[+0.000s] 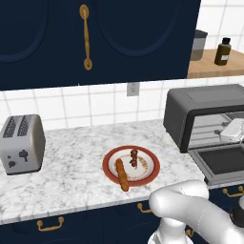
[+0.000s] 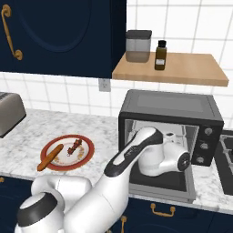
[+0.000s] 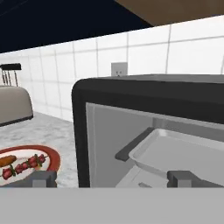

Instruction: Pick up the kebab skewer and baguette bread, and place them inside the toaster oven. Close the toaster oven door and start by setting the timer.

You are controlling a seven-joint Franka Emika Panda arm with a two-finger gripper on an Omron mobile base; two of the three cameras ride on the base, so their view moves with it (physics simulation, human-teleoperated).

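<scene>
Hand view: kebab skewer [image 3: 25,165] left of tool [image 3: 111,178]

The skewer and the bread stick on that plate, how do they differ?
The kebab skewer is short, a thin stick threaded with dark red and brown chunks; the baguette bread is longer, smooth and orange-brown. The skewer lies near the middle of the red-rimmed plate, while the bread reaches over the plate's front rim. Both lie flat on the same plate, untouched, side by side, not yet in the toaster oven.
</scene>
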